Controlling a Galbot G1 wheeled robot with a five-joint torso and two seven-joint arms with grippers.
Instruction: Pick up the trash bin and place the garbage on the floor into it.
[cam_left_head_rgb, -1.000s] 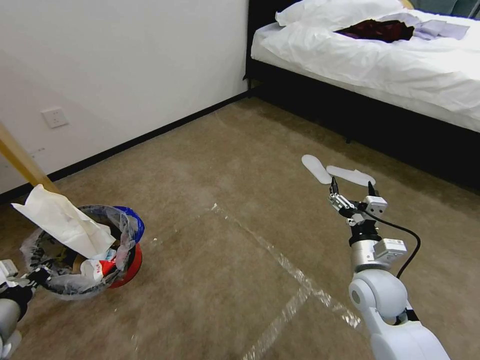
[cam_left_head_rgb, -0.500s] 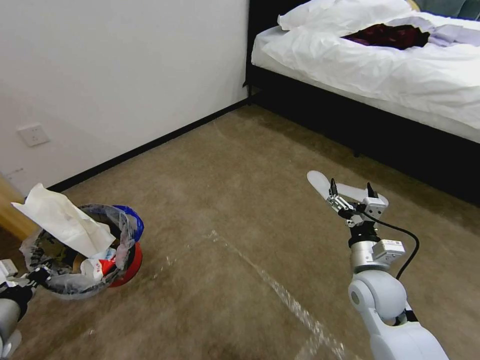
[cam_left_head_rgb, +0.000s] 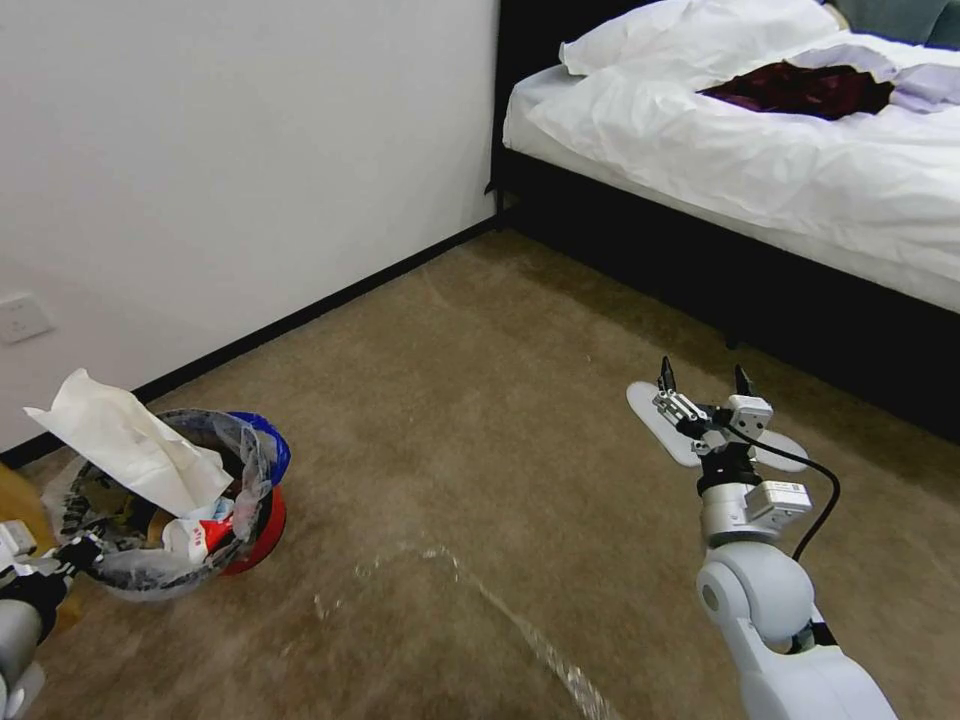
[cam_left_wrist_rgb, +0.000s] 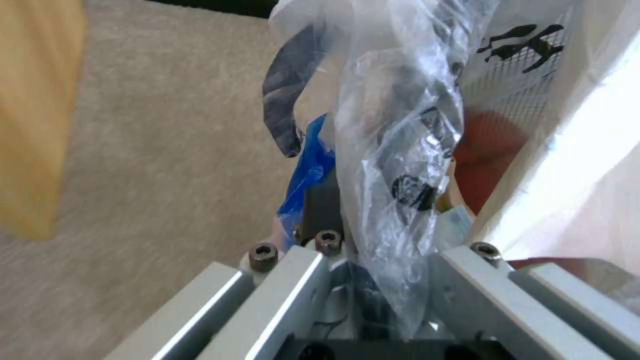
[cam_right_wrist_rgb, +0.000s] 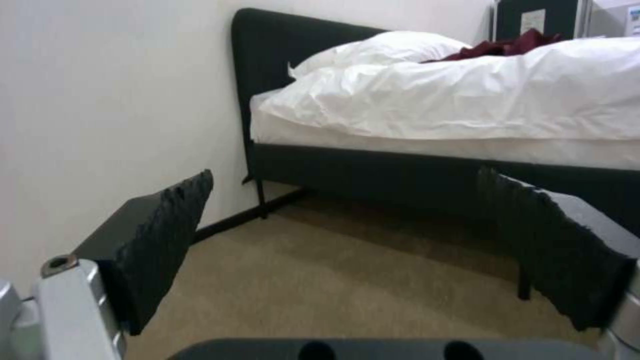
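Fingers of the left gripper (cam_left_head_rgb: 62, 556) pinch the trash bin (cam_left_head_rgb: 170, 505) rim and bag, while the right gripper (cam_left_head_rgb: 702, 384) hangs spread wide and empty above the floor (cam_left_head_rgb: 480, 420).

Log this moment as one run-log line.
left gripper: shut on bin liner, bin held | right gripper: open, empty, above slippers | bin: tissue sticking out | floor: carpet

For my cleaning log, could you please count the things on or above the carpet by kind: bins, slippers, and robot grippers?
Trash bin: 1
White slippers: 2
Grippers: 2, left gripper and right gripper
Total: 5
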